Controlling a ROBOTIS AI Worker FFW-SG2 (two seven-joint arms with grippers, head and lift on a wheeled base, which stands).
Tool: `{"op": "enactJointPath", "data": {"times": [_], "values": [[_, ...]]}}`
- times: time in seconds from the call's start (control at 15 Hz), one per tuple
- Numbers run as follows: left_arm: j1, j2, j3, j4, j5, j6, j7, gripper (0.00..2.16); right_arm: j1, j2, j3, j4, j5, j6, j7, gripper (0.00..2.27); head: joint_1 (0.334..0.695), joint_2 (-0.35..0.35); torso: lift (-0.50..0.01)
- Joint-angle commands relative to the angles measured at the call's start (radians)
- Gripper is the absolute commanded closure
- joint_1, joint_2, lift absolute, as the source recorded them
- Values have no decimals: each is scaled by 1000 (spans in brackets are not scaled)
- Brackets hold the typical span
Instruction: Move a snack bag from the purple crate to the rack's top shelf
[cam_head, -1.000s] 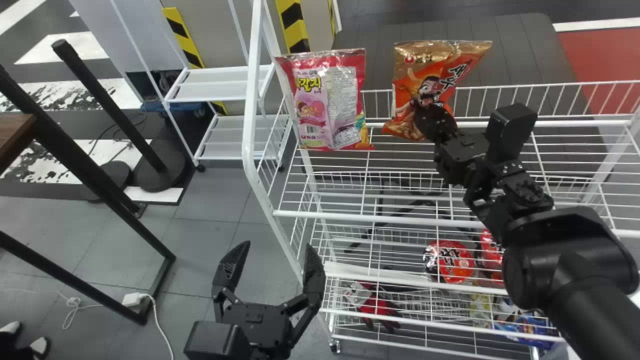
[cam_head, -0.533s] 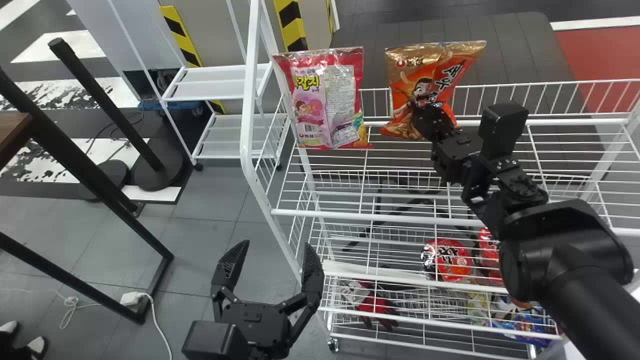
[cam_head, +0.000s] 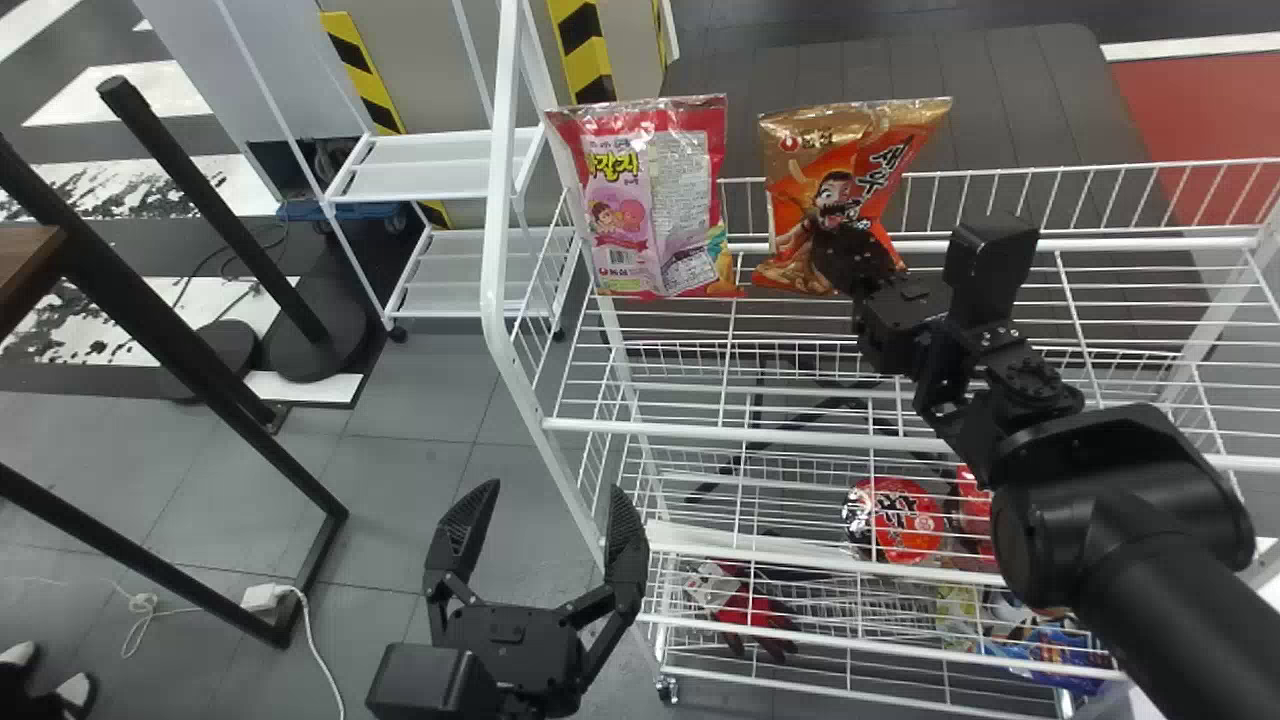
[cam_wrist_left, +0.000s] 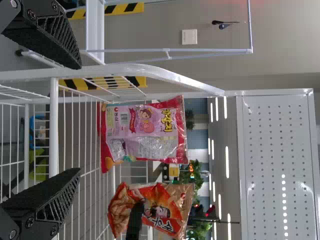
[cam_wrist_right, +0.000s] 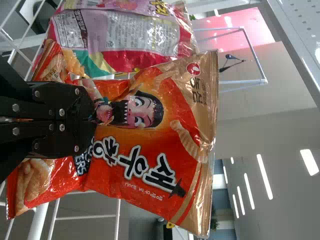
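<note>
My right gripper (cam_head: 850, 258) is shut on the orange snack bag (cam_head: 822, 190), holding it upright over the back part of the rack's top shelf (cam_head: 830, 325). In the right wrist view the gripper (cam_wrist_right: 92, 117) pinches the lower middle of the orange bag (cam_wrist_right: 150, 145); whether its bottom touches the wires I cannot tell. A pink snack bag (cam_head: 655, 205) stands beside it at the shelf's left back. My left gripper (cam_head: 545, 530) stays open and unloaded in front of the rack's left side; in the left wrist view the gripper (cam_wrist_left: 75, 117) spans the white frame.
Lower shelves hold a red cup (cam_head: 893, 520), a red-and-black item (cam_head: 750, 610) and a blue package (cam_head: 1065, 655). The rack's left white post (cam_head: 495, 240) rises near the pink bag. Black metal legs (cam_head: 180, 350) stand at the left on the grey floor.
The right arm has brought the orange bag slightly left and lower in the head view, closer to the pink bag. The left gripper has kept its place.
</note>
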Motion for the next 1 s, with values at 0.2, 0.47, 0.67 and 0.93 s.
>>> {"op": "enactJointPath", "data": {"times": [0.2, 0.47, 0.67, 0.93], "values": [[0, 2, -1, 3, 3, -11, 0, 80, -12, 1, 16, 42, -5, -28, -4, 1980, 695, 237, 1], [0, 0, -1, 7, 3, -20, 0, 80, -21, 1, 16, 93, -16, -98, -4, 1575, 695, 234, 1], [0, 0, -1, 12, 11, -30, 0, 80, -33, 1, 14, 116, -23, -101, -4, 1490, 695, 225, 1], [0, -2, -4, 15, 11, -42, 0, 80, -39, 1, 16, 139, -40, -117, 3, 1254, 695, 219, 1]]}}
